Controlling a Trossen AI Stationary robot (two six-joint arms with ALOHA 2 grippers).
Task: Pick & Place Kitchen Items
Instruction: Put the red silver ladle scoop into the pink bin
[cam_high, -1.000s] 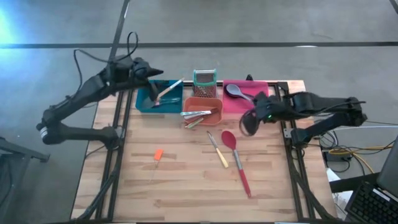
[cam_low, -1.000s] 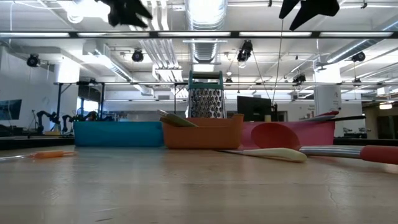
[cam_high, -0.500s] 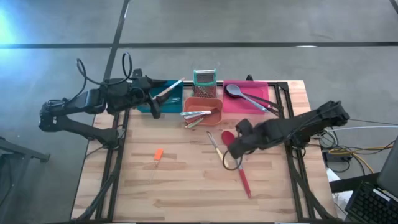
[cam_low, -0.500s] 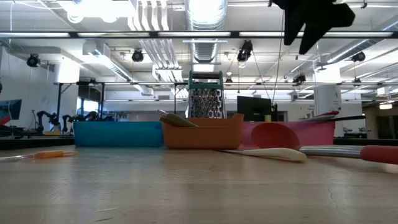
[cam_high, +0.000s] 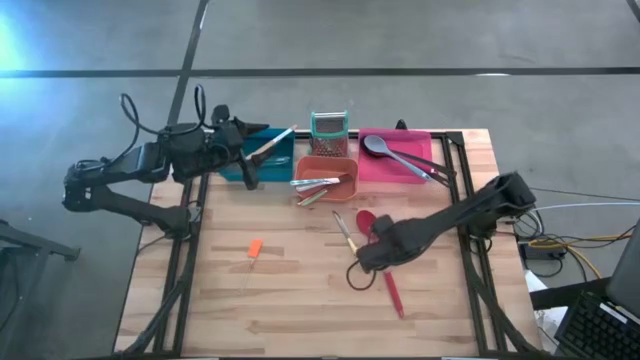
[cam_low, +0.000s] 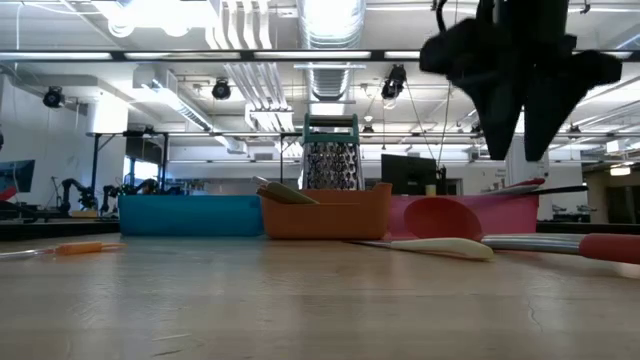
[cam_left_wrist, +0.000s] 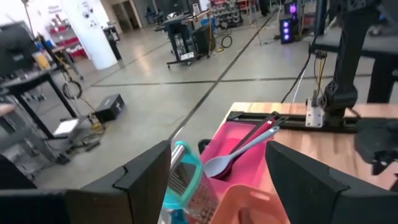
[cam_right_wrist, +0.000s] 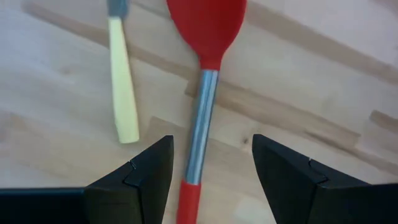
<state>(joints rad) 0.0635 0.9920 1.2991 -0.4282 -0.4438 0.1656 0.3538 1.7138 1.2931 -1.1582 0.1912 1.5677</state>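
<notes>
High view, right gripper (cam_high: 366, 262): it hangs over the red spoon (cam_high: 383, 262) in the middle of the table (cam_high: 290, 310), with its fingertips hidden under its own body from above.
High view, left gripper (cam_high: 247, 165): it waits at the blue bin (cam_high: 232, 166) on the far left edge, well apart from the work.
High view, room: bare wood lies in front of and to the left of the spoon; an orange-handled tool (cam_high: 253, 250) lies well apart, and the orange bin (cam_high: 338, 180) and pink bin (cam_high: 392, 165) stand behind.
Low view, height: the right gripper (cam_low: 525, 135) hangs above the table, not touching the spoon's red handle (cam_low: 608, 247).
Left wrist view, left gripper (cam_left_wrist: 217, 186): fingers spread, nothing between them; the pink bin (cam_left_wrist: 239, 146) holds a grey spoon (cam_left_wrist: 239, 151).
Right wrist view, right gripper (cam_right_wrist: 210, 180): fingers apart, empty, straddling the spoon's metal shaft (cam_right_wrist: 200, 130).
Right wrist view, neighbour: a yellow-handled tool (cam_right_wrist: 122, 87) lies just beside the shaft, near one finger.
Advice, grasp: lower straight down onto the shaft, centred, so the nearer finger stays clear of the yellow handle.
Advice, carry: lift well clear before heading for a bin, as the long handle could sweep the neighbouring tool or catch a bin wall.
</notes>
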